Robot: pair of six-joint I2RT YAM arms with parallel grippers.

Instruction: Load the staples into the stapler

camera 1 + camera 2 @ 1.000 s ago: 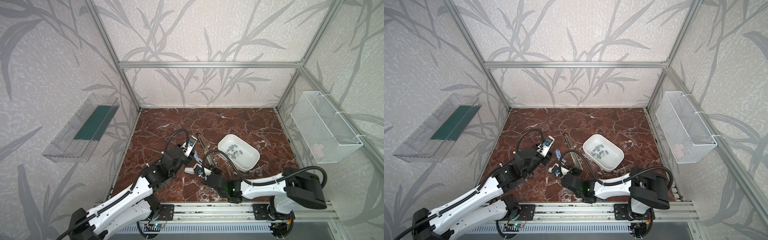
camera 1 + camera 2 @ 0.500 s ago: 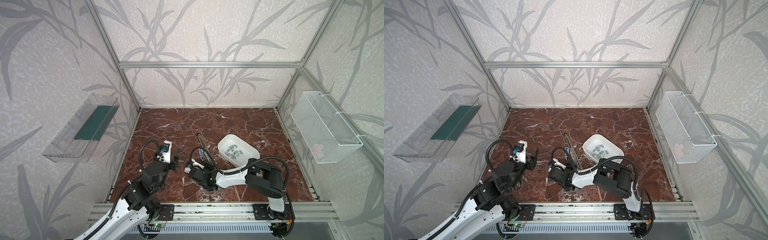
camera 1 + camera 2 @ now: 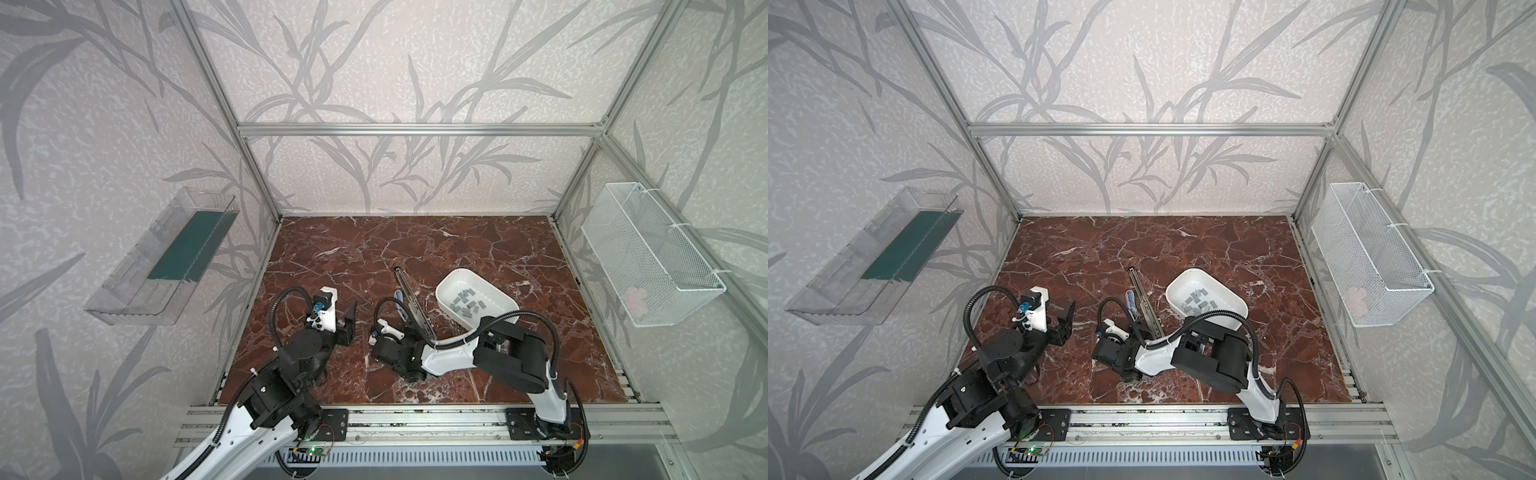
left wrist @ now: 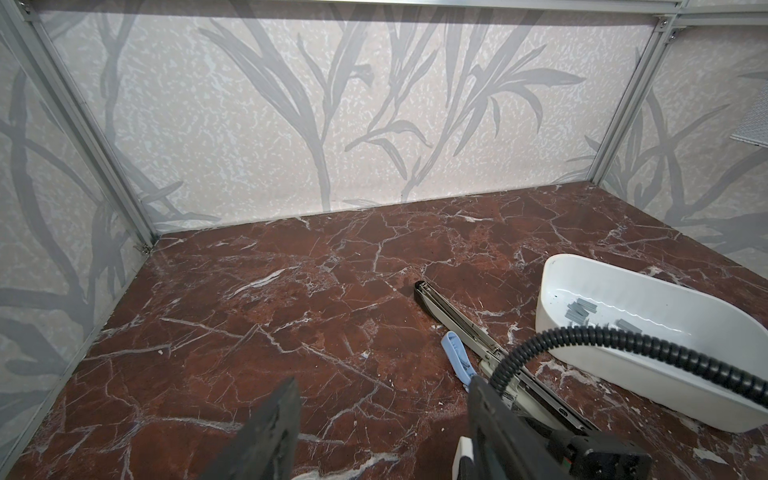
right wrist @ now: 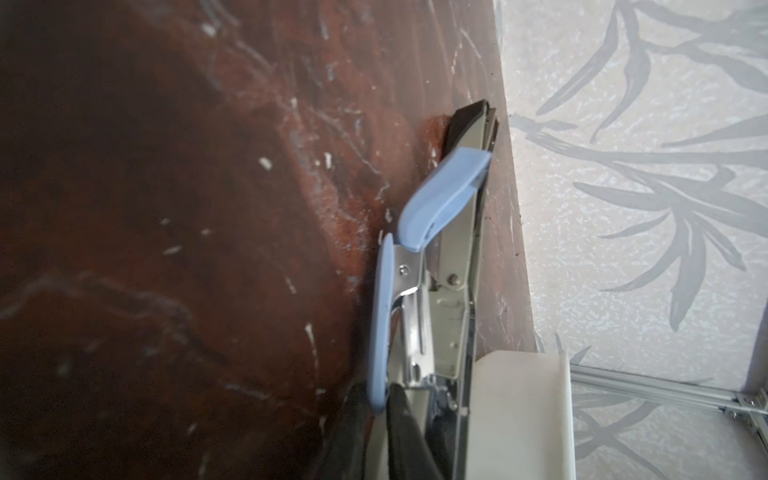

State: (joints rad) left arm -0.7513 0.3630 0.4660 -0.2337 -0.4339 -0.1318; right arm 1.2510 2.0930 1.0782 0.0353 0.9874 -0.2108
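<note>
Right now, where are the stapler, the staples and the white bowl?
stapler [image 3: 411, 300], in a top view, middle of its metal rail.
staples [image 3: 467, 304], in a top view, middle of the grey pile.
white bowl [image 3: 465, 280], in a top view, bare inside wall.

arms [image 3: 449, 357]: white, black joints | cables [image 4: 623, 338]: black corrugated | left tool [image 3: 350, 323]: black

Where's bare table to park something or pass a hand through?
Free: the whole back strip of the marble tabletop between back wall and stapler tip; the right side beyond the white bowl; the far-left corner. Crowded: front centre, where left arm, right arm, stapler and bowl bunch together.
</note>
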